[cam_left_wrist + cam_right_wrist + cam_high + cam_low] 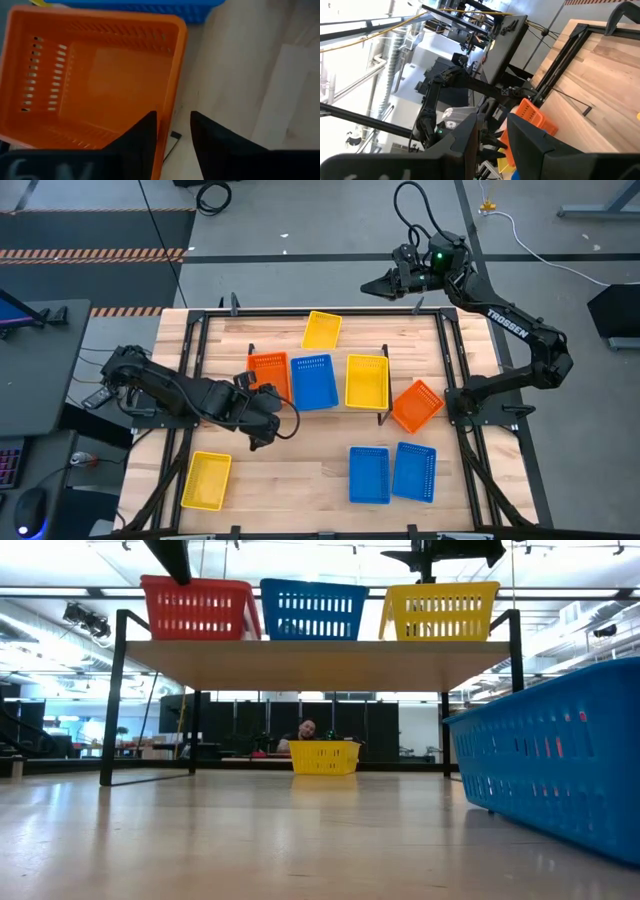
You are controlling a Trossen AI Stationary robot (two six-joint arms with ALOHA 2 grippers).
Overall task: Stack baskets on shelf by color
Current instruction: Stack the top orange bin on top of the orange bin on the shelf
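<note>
On the shelf stand an orange basket, a blue one and a yellow one, side by side on their bases. My left gripper hovers over the orange basket's near end. It is open, and in the left wrist view the basket's side wall runs between its two fingers. Whether they touch it, I cannot tell. My right gripper is raised beyond the table's far edge, open by a narrow gap and holding nothing.
Loose baskets lie on the table: a yellow one behind the shelf, an orange one tilted at the shelf's right end, two blue ones near right, and a yellow one near left. A person sits beyond the table.
</note>
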